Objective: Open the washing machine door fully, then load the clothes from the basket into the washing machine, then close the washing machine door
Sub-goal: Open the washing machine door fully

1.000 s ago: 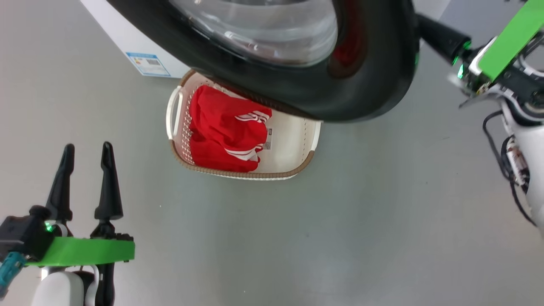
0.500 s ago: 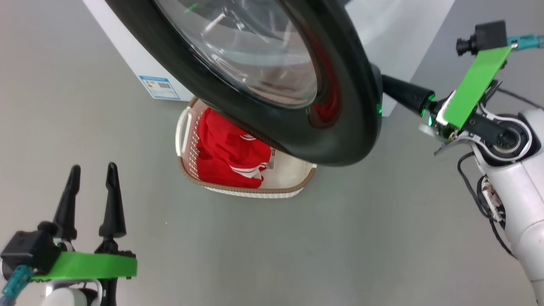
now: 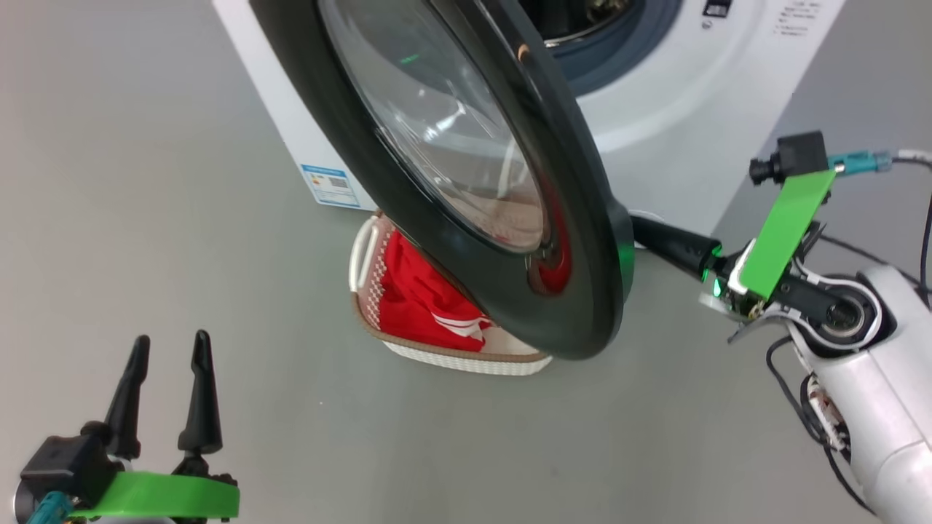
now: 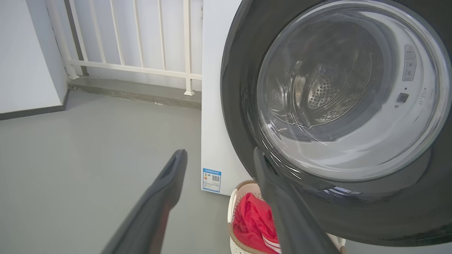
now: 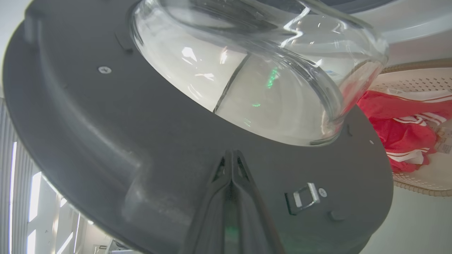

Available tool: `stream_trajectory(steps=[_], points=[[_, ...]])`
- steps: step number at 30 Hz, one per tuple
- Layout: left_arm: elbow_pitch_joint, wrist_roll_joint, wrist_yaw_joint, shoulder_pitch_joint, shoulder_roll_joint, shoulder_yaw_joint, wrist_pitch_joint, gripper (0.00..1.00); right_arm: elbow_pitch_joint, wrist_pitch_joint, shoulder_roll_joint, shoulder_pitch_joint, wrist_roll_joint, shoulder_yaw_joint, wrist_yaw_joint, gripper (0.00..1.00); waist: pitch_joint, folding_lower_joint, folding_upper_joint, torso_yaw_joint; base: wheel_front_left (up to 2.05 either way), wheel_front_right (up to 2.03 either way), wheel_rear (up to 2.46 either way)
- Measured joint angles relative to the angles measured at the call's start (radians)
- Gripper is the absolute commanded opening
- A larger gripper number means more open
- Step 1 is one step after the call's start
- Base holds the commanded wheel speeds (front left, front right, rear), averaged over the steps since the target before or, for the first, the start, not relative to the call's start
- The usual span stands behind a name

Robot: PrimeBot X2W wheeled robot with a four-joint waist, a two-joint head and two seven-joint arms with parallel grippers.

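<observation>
Left claw (image 3: pixel 172 338) hangs low with fingers spread wide; right claw (image 5: pixel 231 155) reaches forward, fingers pressed together.

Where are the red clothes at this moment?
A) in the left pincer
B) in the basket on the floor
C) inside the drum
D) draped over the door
B: the clothes lie in the basket, beneath the washing machine door.

Head view: from above, looking down on washing machine door (image 3: pixel 451 167) and basket (image 3: pixel 466 362). Left wrist view: farther off, facing door's outer face; right wrist view: very near its inner face. Shared by all: door, basket.
</observation>
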Motion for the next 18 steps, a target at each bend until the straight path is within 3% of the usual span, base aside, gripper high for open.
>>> stream_trajectory(steps=[18], points=[[0.019, 0.009, 0.0, 0.04, -0.006, 0.016, 0.0, 1.0, -0.049, 0.016, 0.046, 0.132, 0.023, 0.004, 0.0, 0.0, -0.076, 0.0, 0.0, 0.119, 0.0, 0.0, 0.0]])
